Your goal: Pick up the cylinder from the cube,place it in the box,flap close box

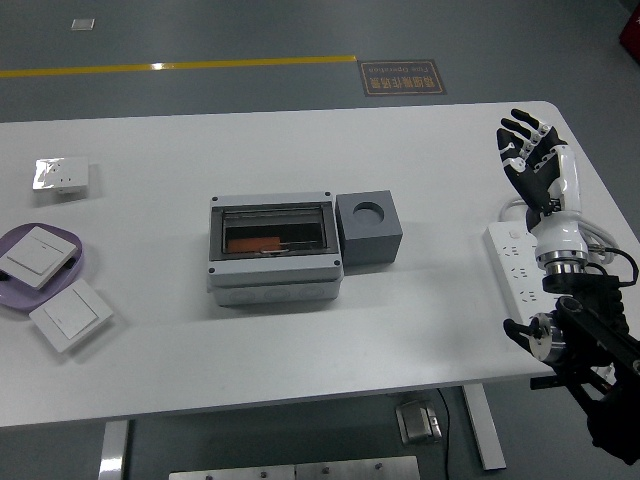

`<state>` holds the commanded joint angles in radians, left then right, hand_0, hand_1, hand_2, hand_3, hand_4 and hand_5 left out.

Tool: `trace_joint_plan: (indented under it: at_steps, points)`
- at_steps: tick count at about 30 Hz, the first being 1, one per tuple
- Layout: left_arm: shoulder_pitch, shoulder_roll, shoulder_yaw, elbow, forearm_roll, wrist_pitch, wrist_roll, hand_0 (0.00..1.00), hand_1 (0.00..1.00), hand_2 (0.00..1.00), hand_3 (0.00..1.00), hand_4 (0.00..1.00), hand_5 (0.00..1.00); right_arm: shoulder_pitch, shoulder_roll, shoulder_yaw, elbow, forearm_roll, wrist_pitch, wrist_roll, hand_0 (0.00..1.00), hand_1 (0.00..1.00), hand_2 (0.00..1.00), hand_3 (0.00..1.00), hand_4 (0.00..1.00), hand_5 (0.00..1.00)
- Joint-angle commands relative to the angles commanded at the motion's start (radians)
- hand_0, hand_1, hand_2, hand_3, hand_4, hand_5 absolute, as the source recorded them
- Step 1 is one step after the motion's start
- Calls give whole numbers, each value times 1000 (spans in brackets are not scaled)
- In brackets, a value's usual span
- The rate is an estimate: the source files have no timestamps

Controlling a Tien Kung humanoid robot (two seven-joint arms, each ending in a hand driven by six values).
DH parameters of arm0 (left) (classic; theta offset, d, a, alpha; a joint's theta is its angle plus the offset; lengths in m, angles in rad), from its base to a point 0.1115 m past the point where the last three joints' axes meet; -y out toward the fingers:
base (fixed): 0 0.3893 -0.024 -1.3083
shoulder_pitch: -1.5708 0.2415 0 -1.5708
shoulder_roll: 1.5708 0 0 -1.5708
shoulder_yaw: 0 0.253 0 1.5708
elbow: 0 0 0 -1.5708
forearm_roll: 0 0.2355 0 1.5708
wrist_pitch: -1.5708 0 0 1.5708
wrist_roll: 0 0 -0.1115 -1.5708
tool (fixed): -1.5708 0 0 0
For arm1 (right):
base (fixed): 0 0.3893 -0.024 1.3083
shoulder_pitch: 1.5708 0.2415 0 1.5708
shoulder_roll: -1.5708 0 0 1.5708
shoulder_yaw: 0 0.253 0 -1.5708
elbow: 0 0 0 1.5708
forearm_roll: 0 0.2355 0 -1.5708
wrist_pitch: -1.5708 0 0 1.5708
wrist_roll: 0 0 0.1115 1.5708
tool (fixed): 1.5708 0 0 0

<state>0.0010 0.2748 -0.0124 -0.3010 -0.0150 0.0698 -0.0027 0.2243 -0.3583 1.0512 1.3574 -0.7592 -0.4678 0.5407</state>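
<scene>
A grey box (275, 251) sits mid-table with its clear flap down; an orange-red cylinder (252, 244) shows through the window inside it. Touching the box's right side is a dark grey cube (370, 229) whose round top socket is bare. My right hand (530, 150) is raised over the table's right edge, far right of the cube, fingers spread and holding nothing. The left arm does not show.
A white power strip (517, 263) with a cable lies under my right forearm. At the far left, a purple plate (80, 262) carries a white switch (35, 255); another switch (70, 315) lies in front of it and a wrapped one (61, 176) behind.
</scene>
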Motion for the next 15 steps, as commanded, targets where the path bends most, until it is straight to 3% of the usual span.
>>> trace_joint_plan:
  at_steps: [15]
  points:
    - [-6,4,1,0,-1,0,-1,614,627,604,630,707,238,-2,-4,8,8,-14,-3,-4,774,697,676,687,778,334]
